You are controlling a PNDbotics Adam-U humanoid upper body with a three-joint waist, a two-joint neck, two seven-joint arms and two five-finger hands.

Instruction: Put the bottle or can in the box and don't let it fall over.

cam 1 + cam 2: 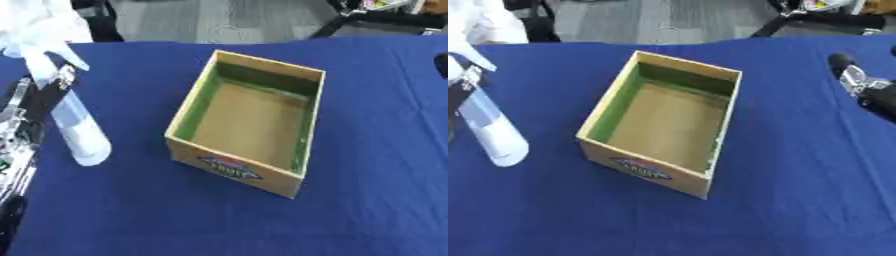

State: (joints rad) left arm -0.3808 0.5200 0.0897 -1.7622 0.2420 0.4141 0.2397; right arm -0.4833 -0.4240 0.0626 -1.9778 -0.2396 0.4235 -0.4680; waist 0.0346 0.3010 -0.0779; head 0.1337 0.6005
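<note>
A clear bottle (79, 131) hangs tilted over the blue table at the left, its base toward me. My left hand (45, 89) is curled round its upper part. A white spray head with a trigger forms the bottle's top. To the right of the bottle stands the open cardboard box (203, 146), with green inner walls, a brown floor and nothing inside. My right hand (866, 86) rests at the right edge, away from the box, fingers relaxed and holding nothing.
The blue cloth-covered table (376, 165) stretches all around the box. My left arm (16, 135) runs along the left edge. Beyond the table's far edge are grey floor and dark stands (815, 20).
</note>
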